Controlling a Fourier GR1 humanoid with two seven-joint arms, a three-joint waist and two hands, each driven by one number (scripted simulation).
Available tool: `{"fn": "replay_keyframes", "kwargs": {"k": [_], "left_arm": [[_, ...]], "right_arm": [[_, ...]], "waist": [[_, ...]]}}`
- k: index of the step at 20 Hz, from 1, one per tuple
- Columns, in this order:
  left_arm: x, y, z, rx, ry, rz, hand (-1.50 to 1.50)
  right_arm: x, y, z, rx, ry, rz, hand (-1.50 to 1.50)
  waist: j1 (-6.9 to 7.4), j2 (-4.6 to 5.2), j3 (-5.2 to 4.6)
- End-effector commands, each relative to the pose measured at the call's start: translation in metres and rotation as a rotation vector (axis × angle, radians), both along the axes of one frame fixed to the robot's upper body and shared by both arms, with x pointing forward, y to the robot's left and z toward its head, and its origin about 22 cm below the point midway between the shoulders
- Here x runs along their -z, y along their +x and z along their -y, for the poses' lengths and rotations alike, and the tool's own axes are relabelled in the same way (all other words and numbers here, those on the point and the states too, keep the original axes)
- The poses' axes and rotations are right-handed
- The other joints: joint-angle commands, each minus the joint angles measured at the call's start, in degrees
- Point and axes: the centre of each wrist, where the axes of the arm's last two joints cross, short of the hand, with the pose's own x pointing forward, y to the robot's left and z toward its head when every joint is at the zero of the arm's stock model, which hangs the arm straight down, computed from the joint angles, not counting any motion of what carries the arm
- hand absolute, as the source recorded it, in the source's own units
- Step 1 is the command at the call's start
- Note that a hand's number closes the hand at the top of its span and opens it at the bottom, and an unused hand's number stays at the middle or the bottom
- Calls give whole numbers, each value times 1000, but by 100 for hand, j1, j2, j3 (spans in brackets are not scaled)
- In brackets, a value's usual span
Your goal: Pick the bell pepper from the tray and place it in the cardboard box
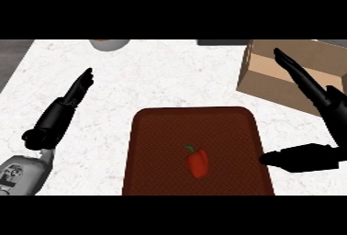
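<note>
A small red bell pepper (197, 162) with a green stem lies near the middle of the dark brown tray (156, 137) at the lower centre. The open cardboard box (267, 78) stands at the upper right of the counter. My right hand (325, 114) is raised at the right, fingers straight and pointing toward the box, thumb stretched out low toward the tray's right edge; it is open and holds nothing. My left hand (64, 105) rests open at the left, fingers straight, well away from the tray.
A round bowl-like vessel (108, 44) shows at the top edge, left of centre. A dark object (220, 41) sits at the top edge beside the box. The white speckled counter (169, 78) lies bare between tray and box.
</note>
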Motion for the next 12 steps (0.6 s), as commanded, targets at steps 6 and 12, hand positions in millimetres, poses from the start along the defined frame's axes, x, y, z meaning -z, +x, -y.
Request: {"fn": "replay_keyframes", "kwargs": {"k": [6, 12], "left_arm": [[8, -3, 5, 43, 14, -17, 0], [-2, 6, 13, 70, 33, -5, 0]], "right_arm": [[-22, -17, -36, -143, -400, 94, -150], [-28, -23, -67, -150, -777, -36, -150]], "waist": [[54, 15, 1], [96, 21, -13]]}}
